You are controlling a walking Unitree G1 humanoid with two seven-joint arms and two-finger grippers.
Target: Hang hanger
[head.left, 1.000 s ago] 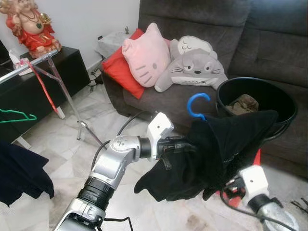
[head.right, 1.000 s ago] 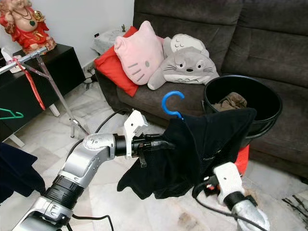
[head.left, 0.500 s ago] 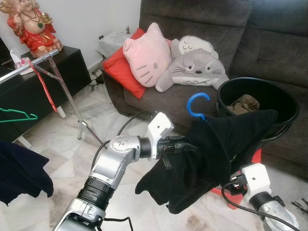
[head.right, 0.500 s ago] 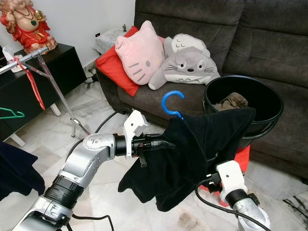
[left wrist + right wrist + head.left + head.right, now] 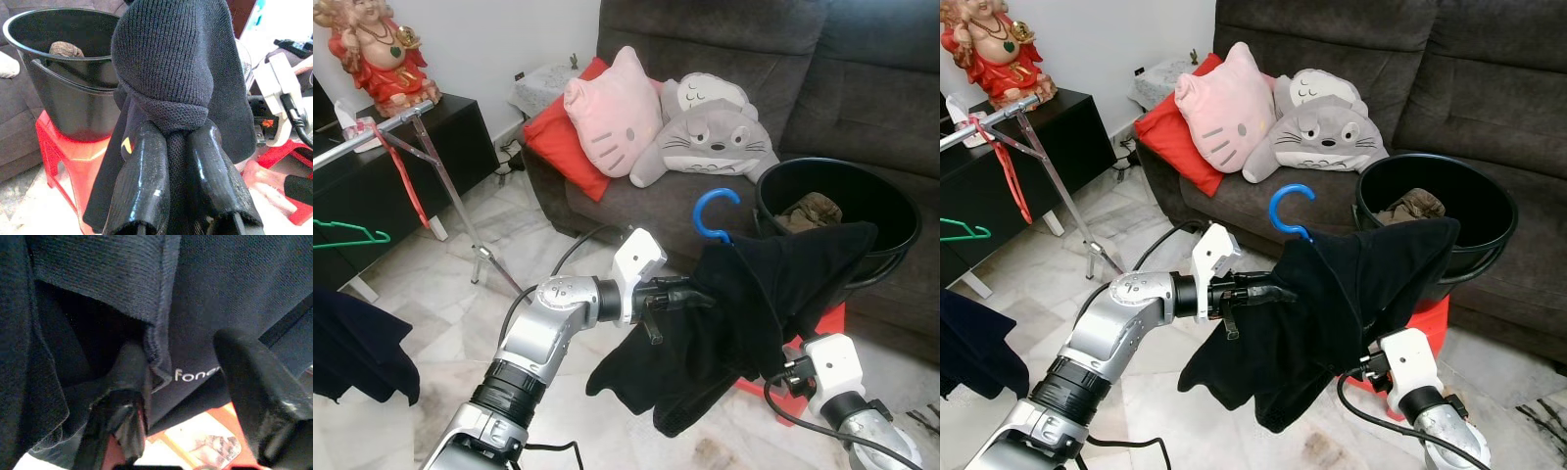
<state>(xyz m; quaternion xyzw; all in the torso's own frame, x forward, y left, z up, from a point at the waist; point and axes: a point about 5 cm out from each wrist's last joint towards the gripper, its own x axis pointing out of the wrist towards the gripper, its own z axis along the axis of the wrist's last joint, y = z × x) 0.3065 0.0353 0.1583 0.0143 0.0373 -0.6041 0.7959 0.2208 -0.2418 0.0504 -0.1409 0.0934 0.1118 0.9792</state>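
Right now, starting at my far left, I see the clothes rack rail (image 5: 372, 134) slanting across in front of the black cabinet (image 5: 401, 162), with a green hanger (image 5: 350, 235) poking in at the frame edge and a dark garment (image 5: 357, 352) hanging low below it. That rail is, I judge, where the load has to end up, and it sits well apart from my arms.

Moving inward, my left gripper (image 5: 181, 142) is clamped shut on a bunched fold of the black knit garment (image 5: 754, 313), which drapes over the blue hanger (image 5: 715, 213); only the hanger's hook rises clear of the cloth. Whether the fingers also pinch the hanger's neck under the fabric, I cannot tell.

Further right, my right gripper (image 5: 186, 372) has its fingers spread wide and grips nothing, the garment's hem with its white lettering lying loose between them. Behind the cloth stands the black bucket (image 5: 832, 211) on a red stool (image 5: 63, 161), against the sofa (image 5: 862, 98).

I judge the garment is on the hanger and my right gripper works on the cloth next while the left holds it in place, before the carry: turn left toward the rail, raise the hook and set it over. The hanger's shoulders are buried, so its seating in the garment is uncertain.
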